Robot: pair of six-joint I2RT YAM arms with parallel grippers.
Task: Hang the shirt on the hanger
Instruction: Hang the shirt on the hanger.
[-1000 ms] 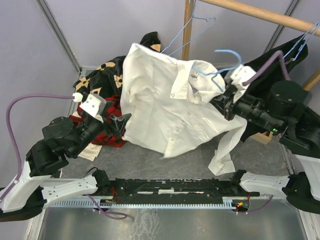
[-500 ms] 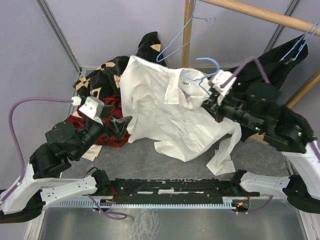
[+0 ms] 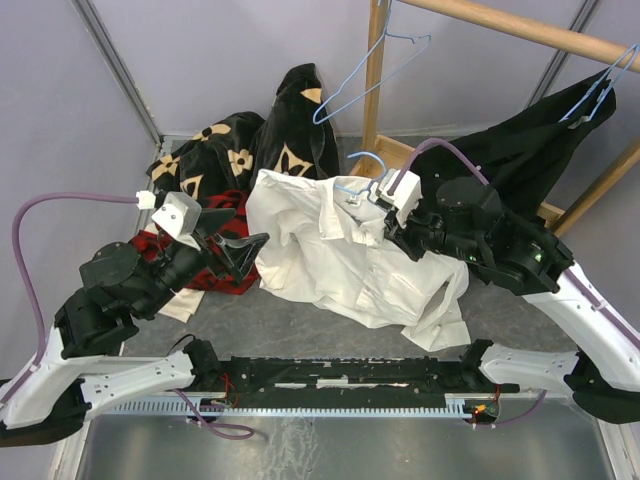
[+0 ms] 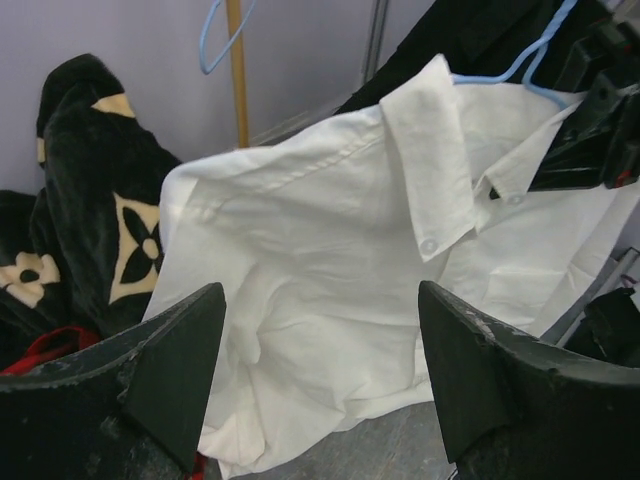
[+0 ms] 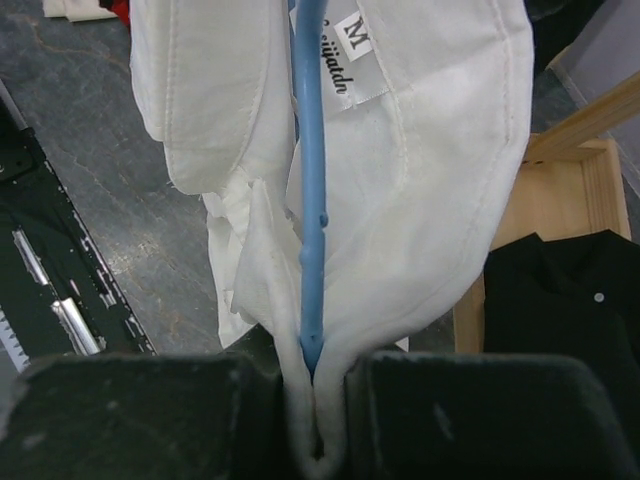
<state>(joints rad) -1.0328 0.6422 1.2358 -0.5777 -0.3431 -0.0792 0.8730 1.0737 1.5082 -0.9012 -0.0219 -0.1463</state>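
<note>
The white shirt point(image 3: 340, 250) hangs crumpled, collar uppermost, with the light-blue wire hanger point(image 5: 310, 200) running through its neck opening.

the grey table point(image 3: 290, 325) has clothes on it. a black cloth with tan flowers point(image 3: 232, 152) lies at 11 o'clock. a red and black shirt point(image 3: 228, 282) lies at 9 o'clock, touching it. the white shirt point(image 3: 330, 265) rests its low end in the middle, one sleeve at 5 o'clock.
</note>
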